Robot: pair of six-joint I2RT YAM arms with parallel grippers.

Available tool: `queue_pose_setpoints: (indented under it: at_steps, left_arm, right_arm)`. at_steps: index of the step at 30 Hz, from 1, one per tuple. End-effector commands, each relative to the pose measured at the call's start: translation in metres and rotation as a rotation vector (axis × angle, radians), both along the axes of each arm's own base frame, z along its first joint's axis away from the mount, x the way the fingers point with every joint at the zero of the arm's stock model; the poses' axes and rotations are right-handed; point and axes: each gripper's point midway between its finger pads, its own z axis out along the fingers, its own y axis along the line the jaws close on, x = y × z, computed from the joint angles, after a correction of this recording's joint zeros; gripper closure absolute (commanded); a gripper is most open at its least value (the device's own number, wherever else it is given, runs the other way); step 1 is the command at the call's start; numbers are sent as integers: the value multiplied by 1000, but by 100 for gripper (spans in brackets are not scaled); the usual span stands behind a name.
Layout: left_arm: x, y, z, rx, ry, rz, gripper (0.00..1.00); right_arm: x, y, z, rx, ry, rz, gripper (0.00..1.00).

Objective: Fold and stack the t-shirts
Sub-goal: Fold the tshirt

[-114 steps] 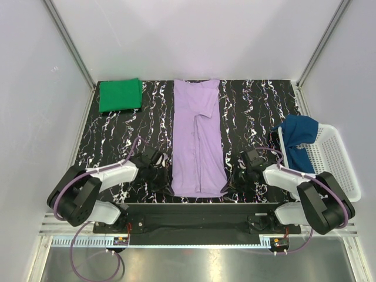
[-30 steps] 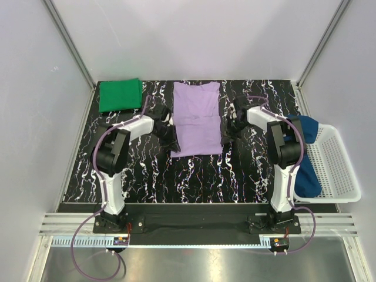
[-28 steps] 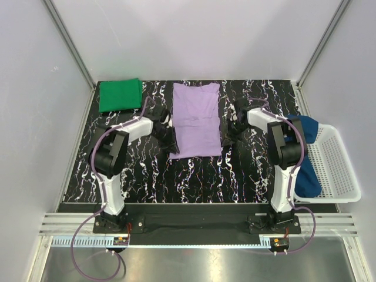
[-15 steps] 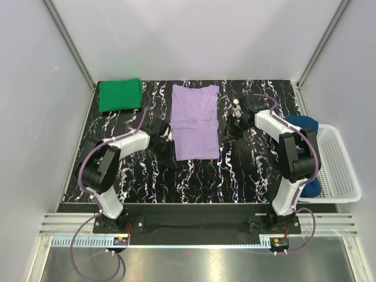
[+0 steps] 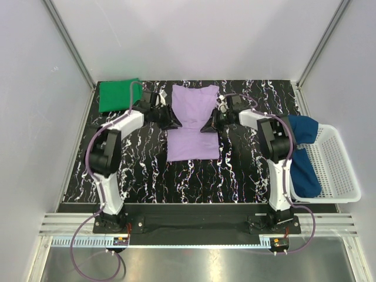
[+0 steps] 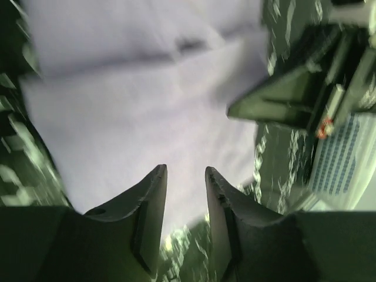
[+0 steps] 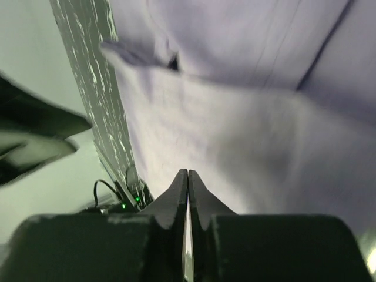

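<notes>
The lavender t-shirt [image 5: 192, 126] lies folded into a long rectangle in the middle of the table, collar end at the back. My left gripper [image 5: 172, 121] sits at its left edge, fingers apart with nothing between them [image 6: 185, 170]. At the right edge is my right gripper [image 5: 206, 127], its fingers pressed together [image 7: 188, 172] above the lavender cloth [image 7: 247, 135], and no cloth shows between them. The green t-shirt [image 5: 119, 95] lies folded at the back left. The dark blue t-shirt [image 5: 302, 161] lies crumpled in the basket.
A white mesh basket [image 5: 339, 154] stands at the right edge of the black marbled table [image 5: 247, 170]. Grey walls close in the back and both sides. Both arms reach far over the table, and the right gripper [image 6: 282, 106] shows in the left wrist view.
Both grippers moved from beside the shirt's near half toward its far half and in over its edges. The left gripper's fingers spread wider. The right gripper's fingers closed together.
</notes>
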Motion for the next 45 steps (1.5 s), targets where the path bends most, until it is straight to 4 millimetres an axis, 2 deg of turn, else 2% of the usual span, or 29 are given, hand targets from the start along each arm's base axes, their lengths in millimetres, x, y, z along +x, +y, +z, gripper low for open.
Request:
queue_pose_setpoints:
  at_steps: [1,2,3,4,5,7,9,12,14,15,18,19,21,22,23,24,26,28,30,31,32,34,36,37,38,39,41,43,45]
  left_arm:
    - [33,-5,-29,-137,15,-1,63]
    - [40,0,-51,-148,46,17,63]
    - [51,1,-56,-164,30,33,64]
    - [58,10,-66,-173,42,67,64]
    - [60,15,-86,-188,79,90,64]
    - [69,20,-92,-221,85,110,64]
    - [69,23,-101,-193,83,92,64]
    - [71,23,-91,-182,76,77,64]
    - [69,23,-82,-163,74,62,64]
    - [70,24,-69,-150,40,48,64]
    - [63,21,-45,-142,23,23,60]
    - [61,19,-25,-147,-11,13,59]
    - [48,17,-15,-140,-16,-7,55]
    - [42,13,-6,-143,-30,-22,54]
    - [36,11,10,-152,-57,-30,54]
    - [21,9,2,-163,-27,-33,54]
    - [3,-1,7,-198,-30,-56,54]
    - [-27,-7,-17,-198,54,-68,55]
    - [-37,-8,-28,-215,76,-53,57]
    - [-58,-3,-49,-212,147,-41,57]
    - [-58,-3,-53,-221,135,-39,58]
    - [-68,6,-78,-166,178,-19,59]
    - [-78,19,-105,-81,245,-2,60]
    - [-78,26,-111,-57,266,12,60]
    - [-86,35,-122,-13,310,19,61]
    - [-89,40,-125,7,324,21,62]
    - [-93,49,-123,51,303,12,62]
    - [-96,51,-109,63,266,-4,62]
    - [-108,55,-105,81,279,-18,62]
  right_arm:
    - [45,3,14,131,-108,-45,95]
    - [49,1,7,144,-96,-59,97]
    - [55,-6,2,161,-62,-94,99]
    - [62,-17,-13,176,-51,-130,100]
    - [65,-24,-17,187,-37,-154,100]
    - [68,-37,-29,208,5,-203,100]
    - [65,-37,-33,229,32,-195,100]
    - [66,-35,-35,232,56,-184,100]
    - [71,-38,-24,225,43,-192,100]
    - [74,-37,-16,222,20,-185,100]
    - [70,-36,10,196,-22,-153,99]
    - [65,-36,30,184,-45,-141,99]
    - [48,-29,39,158,-44,-109,99]
    - [41,-25,56,169,-65,-91,99]
    - [29,-17,61,183,-57,-60,99]
    - [20,-12,64,182,-64,-37,99]
    - [-9,1,61,185,-32,-1,99]
    - [-36,5,40,172,23,26,99]
    - [-60,0,16,186,110,22,100]
    - [-63,0,11,192,100,22,100]
    - [-68,-2,4,180,110,19,100]
    - [-81,-10,-18,142,140,10,100]
    - [-91,-23,-41,111,185,-25,100]
    - [-94,-28,-51,103,208,-39,100]
    - [-94,-37,-56,100,219,-61,100]
    - [-102,-43,-63,86,230,-69,100]
    - [-106,-54,-62,43,223,-81,100]
    - [-117,-61,-52,4,209,-56,100]
    - [-120,-65,-45,-22,171,-39,100]
